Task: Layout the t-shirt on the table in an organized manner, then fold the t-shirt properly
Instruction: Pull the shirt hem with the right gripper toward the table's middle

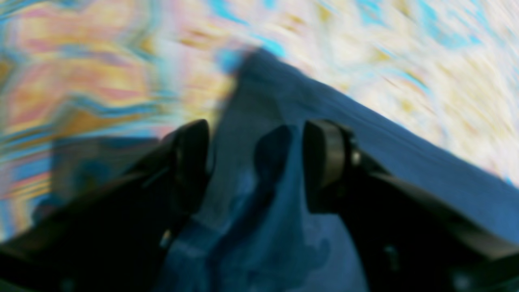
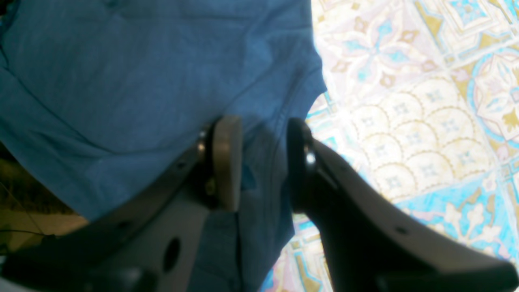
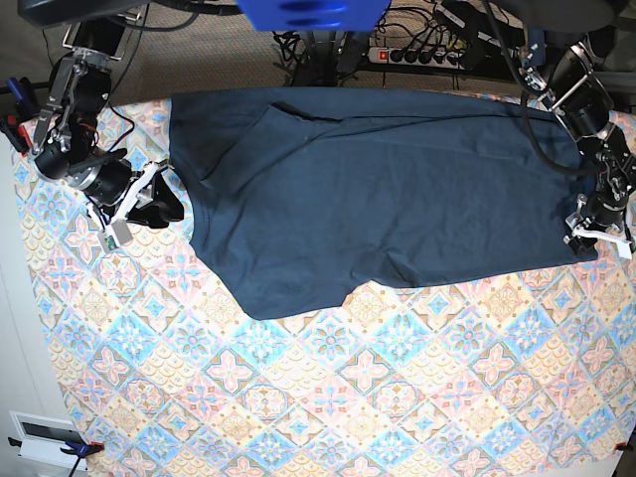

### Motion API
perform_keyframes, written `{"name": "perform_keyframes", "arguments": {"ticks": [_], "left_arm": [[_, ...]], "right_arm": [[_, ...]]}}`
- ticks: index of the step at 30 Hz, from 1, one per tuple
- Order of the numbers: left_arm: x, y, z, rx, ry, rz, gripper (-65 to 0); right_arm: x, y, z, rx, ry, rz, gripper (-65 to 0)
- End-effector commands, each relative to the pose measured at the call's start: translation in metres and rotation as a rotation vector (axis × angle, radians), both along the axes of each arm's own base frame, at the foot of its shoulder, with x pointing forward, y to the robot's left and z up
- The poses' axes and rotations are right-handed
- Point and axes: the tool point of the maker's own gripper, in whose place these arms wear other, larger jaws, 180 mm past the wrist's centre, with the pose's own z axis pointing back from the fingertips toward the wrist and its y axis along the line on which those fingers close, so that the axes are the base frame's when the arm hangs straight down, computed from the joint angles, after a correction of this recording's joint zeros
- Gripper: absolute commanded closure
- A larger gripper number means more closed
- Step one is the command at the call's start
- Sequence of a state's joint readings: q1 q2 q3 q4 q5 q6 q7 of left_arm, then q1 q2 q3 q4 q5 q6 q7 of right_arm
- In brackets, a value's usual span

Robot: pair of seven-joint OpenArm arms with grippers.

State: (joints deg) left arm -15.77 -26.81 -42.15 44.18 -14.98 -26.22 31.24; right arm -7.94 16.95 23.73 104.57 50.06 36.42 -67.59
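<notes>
The dark navy t-shirt (image 3: 368,189) lies spread across the far half of the table (image 3: 348,397), with some wrinkles and one sleeve folded over at the far left. My left gripper (image 3: 596,234) is at the shirt's right corner. The blurred left wrist view shows that gripper (image 1: 255,162) with its fingers apart and a ridge of the t-shirt (image 1: 365,134) rising between them. At the shirt's left sleeve edge is my right gripper (image 3: 159,207). Seen from its wrist, the right gripper (image 2: 263,162) straddles a fold of the t-shirt (image 2: 121,81), jaws apart, beside the patterned table (image 2: 425,121).
Cables and a power strip (image 3: 417,50) run along the floor beyond the table's far edge, where the shirt's far side lies. A blue part (image 3: 308,12) hangs over the top middle. The near half of the table shows only its tile-pattern cloth.
</notes>
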Motion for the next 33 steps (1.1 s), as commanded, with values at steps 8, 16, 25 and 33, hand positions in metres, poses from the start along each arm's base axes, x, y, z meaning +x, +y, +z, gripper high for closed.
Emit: {"name": "perform_keyframes", "arguments": {"ticks": [8,16,25,33], "left_arm": [[0.002,-0.009,0.001,-0.028,0.012,-0.051,-6.0],[0.008,0.005,0.049,0.017,-0.132,-0.045,-0.1],[-0.002,-0.016,0.089,0.074,-0.203,-0.137,0.0],[-0.026,-0.035,0.107,0.123,-0.21,-0.219,0.0]], "right_arm": [[0.005,0.0,0.014,0.014,-0.05,0.006,-18.5],[0.012,0.0,0.013,-0.013,-0.055,0.01,-18.4],[0.076,0.025,0.022,-0.202,-0.107,0.122,-18.4],[0.102,0.045,-0.025,-0.165,-0.014,0.169,-18.8]]}}
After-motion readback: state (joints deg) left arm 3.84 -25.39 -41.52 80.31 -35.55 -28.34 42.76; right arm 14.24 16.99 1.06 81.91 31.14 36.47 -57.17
